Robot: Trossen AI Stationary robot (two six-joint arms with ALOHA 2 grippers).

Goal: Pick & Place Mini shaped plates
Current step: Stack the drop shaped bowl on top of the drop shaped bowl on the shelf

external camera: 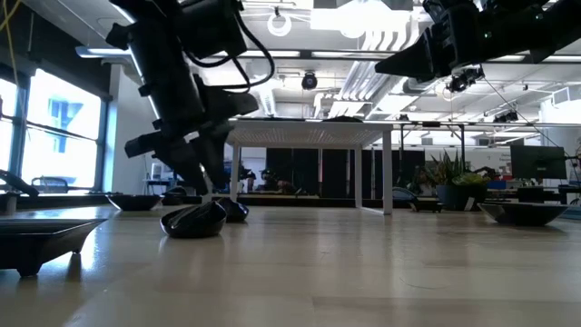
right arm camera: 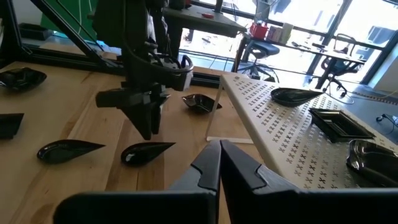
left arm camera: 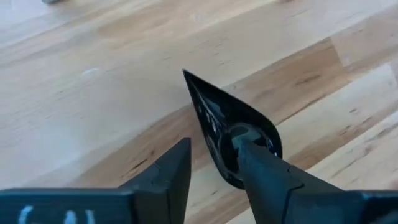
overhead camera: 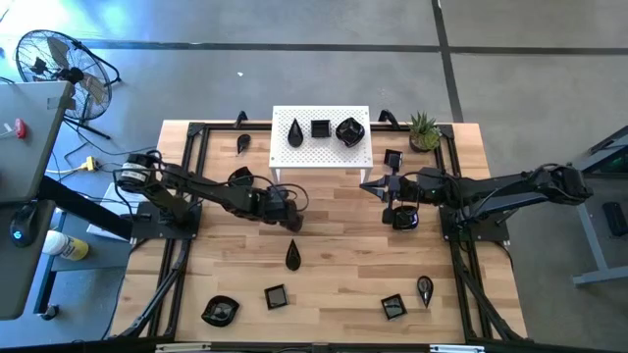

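A teardrop plate (left arm camera: 233, 134) lay flat on the wooden table (overhead camera: 334, 255), just in front of the white stand (overhead camera: 321, 147). The left gripper (left arm camera: 214, 171) hung over it, jaws released, one finger poised above its rounded end. The right gripper (right arm camera: 219, 163) waited clenched, empty, beside the stand.

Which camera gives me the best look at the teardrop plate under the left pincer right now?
The left wrist view: the teardrop plate lies near the middle of the frame on the wood, one finger of the open left pincer over its rounded end. The right wrist view shows it side-on below that pincer, the low view as a dark mound; the high view hides it under the arm.
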